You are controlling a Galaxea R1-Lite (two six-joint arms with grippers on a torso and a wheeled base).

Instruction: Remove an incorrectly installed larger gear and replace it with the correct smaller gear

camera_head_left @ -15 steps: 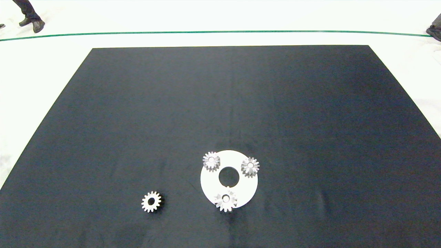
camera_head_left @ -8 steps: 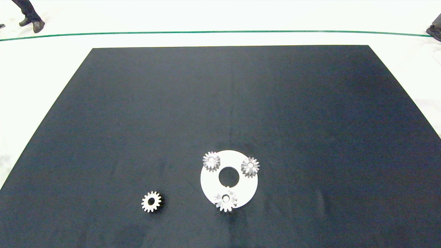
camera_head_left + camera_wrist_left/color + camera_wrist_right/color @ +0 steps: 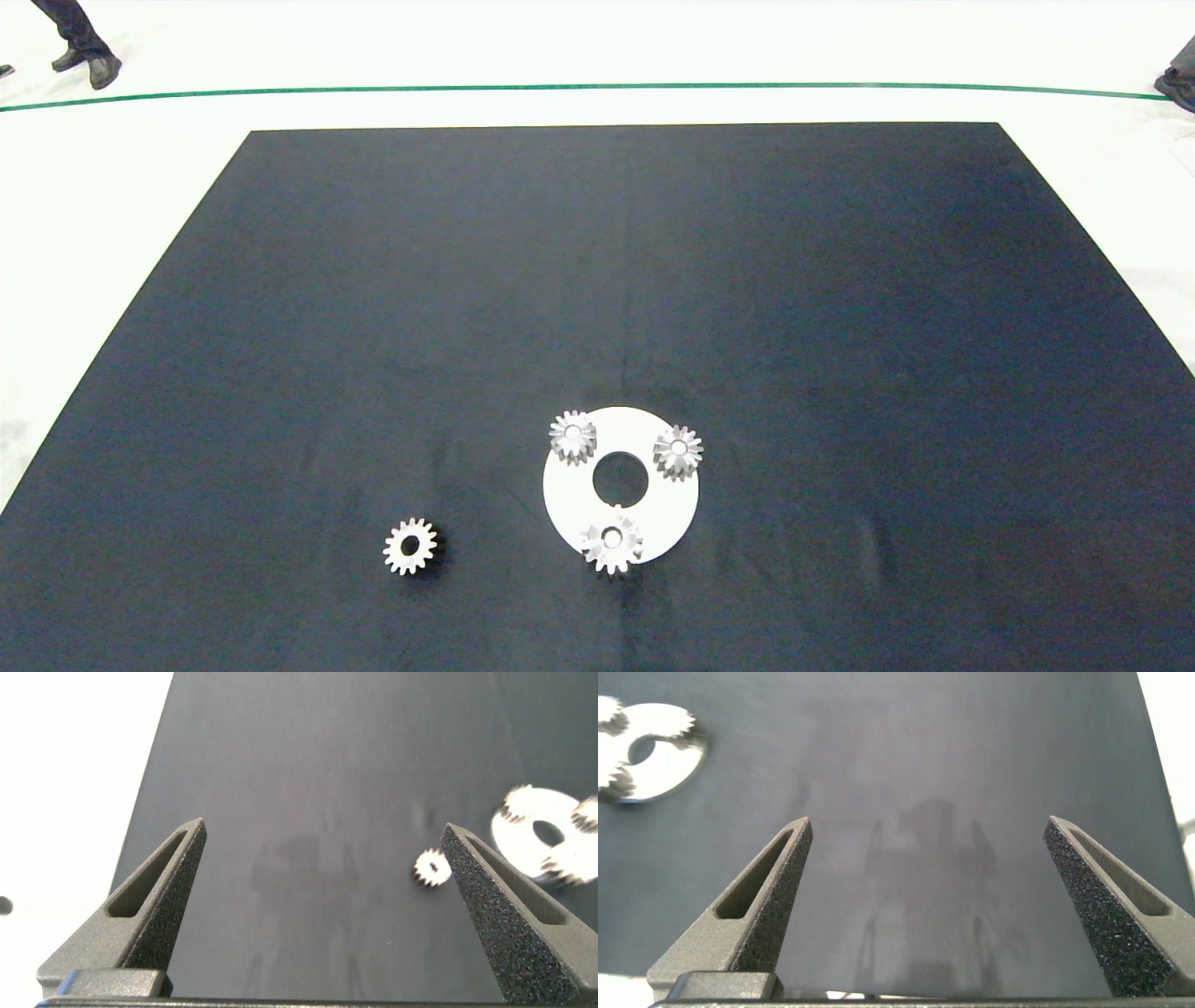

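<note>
Black matting (image 3: 653, 280) covers the worktop; near its front edge a white disc (image 3: 569, 499) carries three gears, the larger gear (image 3: 611, 544) frontmost. Off to the left lies the smaller gear (image 3: 410, 547). Left gripper (image 3: 322, 873) and right gripper (image 3: 929, 868) hang wide open, empty. Both gears look rigid, slick metal, best pinched across the teeth.

Neither arm is showing in the head view. The white disc (image 3: 551, 845) is getting cut off by the edge in the left wrist view, and it is looking blurry there. In the right wrist view the picture's edge is also cutting it off. A person's leg (image 3: 67, 26) is poking in, cut off at the top.
</note>
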